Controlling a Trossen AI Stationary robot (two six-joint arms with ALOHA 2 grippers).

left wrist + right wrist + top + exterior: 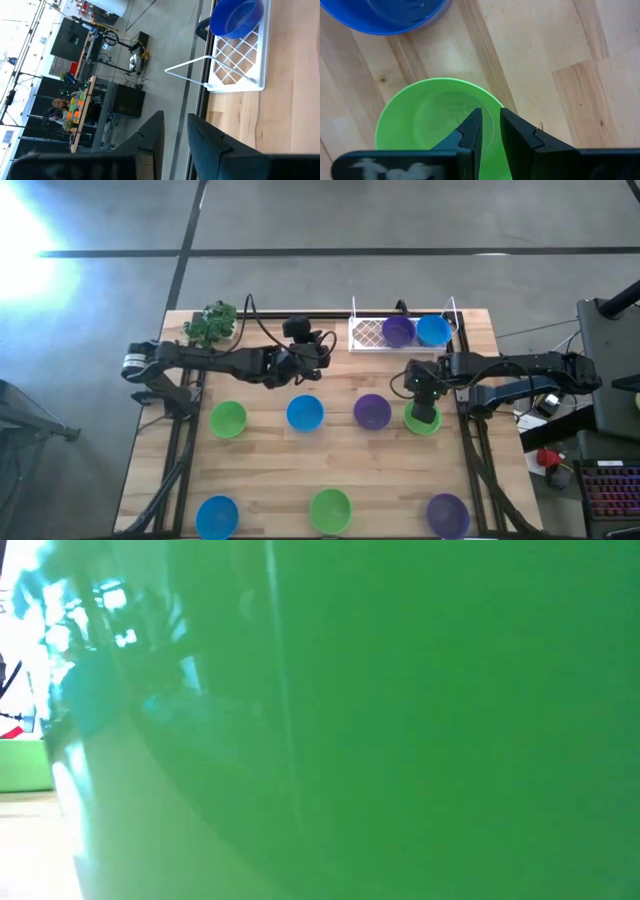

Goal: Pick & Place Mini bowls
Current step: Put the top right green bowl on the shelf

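Note:
A bright green mini bowl [422, 422] [435, 125] sits on its base on the wooden table, at the right end of a middle row. My right gripper [425, 408] [491, 119] points down over it, open by a narrow gap. One finger is inside the bowl and the other just outside its rim. In the same row stand purple [372, 412], blue [305, 412] and green [228, 418] mini bowls. My left gripper [326, 348] [175, 122] hangs open and empty above the table's far middle. My right gripper comes from above with one finger [472, 127] inside the green bowl and the other [517, 132] outside the rim [499, 104]. Green shows in the gap between them. Whether either finger touches the wall I cannot tell. The bowl stands upright on the table.
A white wire rack [368, 336] [235, 65] at the far right holds a purple bowl [398, 330] and a blue bowl [432, 330]. Blue [217, 515], green [330, 510] and purple [447, 513] bowls line the near edge. A toy plant [212, 323] stands far left. A green surface [400, 720] fills the low view.

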